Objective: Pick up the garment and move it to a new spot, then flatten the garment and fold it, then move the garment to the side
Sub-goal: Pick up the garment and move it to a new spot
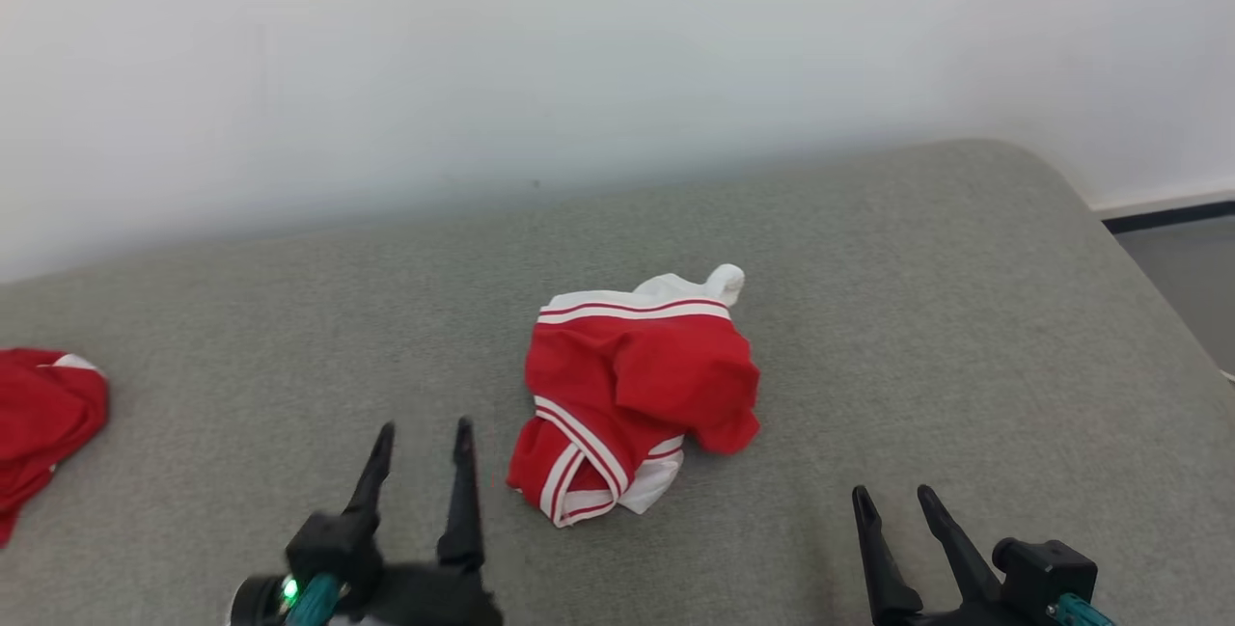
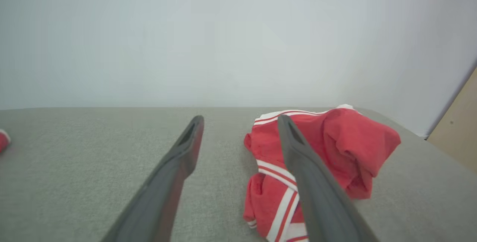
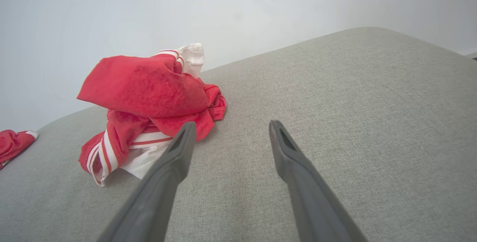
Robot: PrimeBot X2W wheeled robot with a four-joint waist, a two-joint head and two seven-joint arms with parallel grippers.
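A red garment [image 1: 637, 390] with white stripes lies crumpled in a heap on the grey cushion [image 1: 917, 317], near its middle. My left gripper [image 1: 425, 438] stands open just left of the heap's near edge, nothing between its fingers. In the left wrist view the garment [image 2: 335, 148] sits behind the right finger [image 2: 309, 175]. My right gripper [image 1: 892, 499] is open at the lower right, well apart from the cloth. From the right wrist the garment [image 3: 145, 96] lies up and to the left of the gripper [image 3: 229, 126].
A second red garment [image 1: 39, 419] lies at the cushion's far left edge, also seen as red cloth [image 3: 13, 143] in the right wrist view. A pale wall [image 1: 579, 57] runs behind the cushion. Floor [image 1: 1187, 279] shows past the cushion's right end.
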